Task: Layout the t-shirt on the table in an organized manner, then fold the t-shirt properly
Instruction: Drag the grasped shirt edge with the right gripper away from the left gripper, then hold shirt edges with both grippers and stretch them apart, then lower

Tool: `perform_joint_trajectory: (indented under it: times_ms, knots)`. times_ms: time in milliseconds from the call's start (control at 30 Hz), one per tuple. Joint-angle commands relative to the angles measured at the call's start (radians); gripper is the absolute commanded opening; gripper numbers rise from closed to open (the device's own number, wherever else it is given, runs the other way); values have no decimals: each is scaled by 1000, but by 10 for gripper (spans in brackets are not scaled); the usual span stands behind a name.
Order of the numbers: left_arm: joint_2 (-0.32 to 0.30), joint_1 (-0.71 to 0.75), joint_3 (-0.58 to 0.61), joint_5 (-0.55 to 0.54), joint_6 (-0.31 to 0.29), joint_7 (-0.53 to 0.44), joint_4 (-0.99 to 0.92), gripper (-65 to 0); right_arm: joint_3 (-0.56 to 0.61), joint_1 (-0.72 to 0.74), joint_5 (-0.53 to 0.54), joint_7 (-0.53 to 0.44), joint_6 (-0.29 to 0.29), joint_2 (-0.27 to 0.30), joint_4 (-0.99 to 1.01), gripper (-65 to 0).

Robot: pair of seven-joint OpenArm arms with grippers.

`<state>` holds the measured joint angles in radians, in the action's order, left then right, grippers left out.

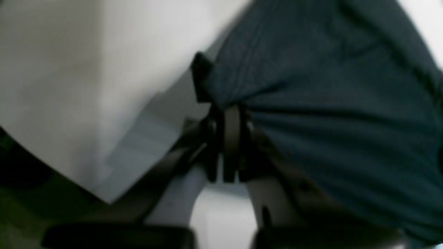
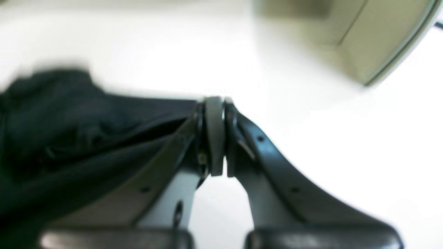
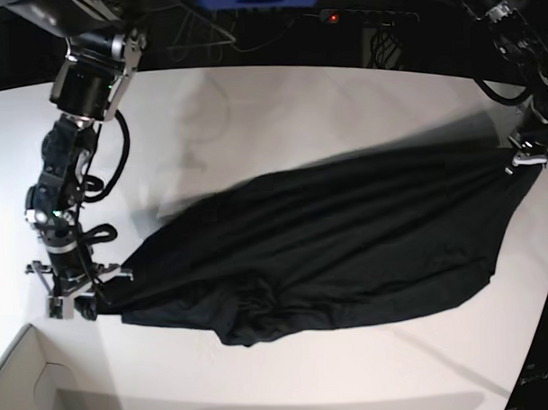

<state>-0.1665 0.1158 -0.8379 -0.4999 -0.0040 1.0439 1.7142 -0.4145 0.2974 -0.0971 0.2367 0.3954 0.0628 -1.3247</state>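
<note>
The black t-shirt (image 3: 329,239) is stretched across the white table (image 3: 253,116) between my two grippers, sagging in folds along its near side. My left gripper (image 3: 516,163) is shut on one end of the t-shirt at the right of the base view; the left wrist view shows the left gripper (image 1: 225,110) with its jaws pinched on the t-shirt (image 1: 328,103). My right gripper (image 3: 90,303) is shut on the other end at the left; in the right wrist view the right gripper (image 2: 215,103) clamps the t-shirt (image 2: 69,121) at its edge.
A pale cardboard box (image 3: 33,384) sits at the near left corner, close to my right gripper, and the box (image 2: 363,38) also shows in the right wrist view. The table's curved edge (image 3: 539,322) runs down the right side.
</note>
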Motion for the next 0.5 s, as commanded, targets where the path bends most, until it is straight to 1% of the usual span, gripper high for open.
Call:
perform_joint_trajectory:
  times_ms: [0,100,167,200,233,300,367,467]
  knots:
    - [-14,-12,-1,-7,-1,-12,17,-648,-1,23,10,-21,-2,9,6,-650]
    - [-14,-14,-2,-7,-1,-12,17,-648,-1,27,10,-21,-2,24,50,-650]
    - [-14,-14,-1,-7,-1,-12,17,-648,1,30,9,-21,1,24,109,-650]
    - [-14,-15,-1,-7,-1,-12,17,-648,1,30,9,-21,3,29,132,-635]
    - [-14,-15,-1,-7,-1,-12,17,-648,2,24,9,-21,4,35,135,-597]
    - [-14,-17,-4,-7,-1,-12,17,-648,1,6,9,-21,27,29,133,-494]
    - [-17,-21,-4,-7,-1,-12,30,-648,-2,-23,12,-29,35,29,121,-403]
    - [-15,-34,-4,-7,-1,-12,65,-648,-5,-93,13,-23,37,24,18,-301]
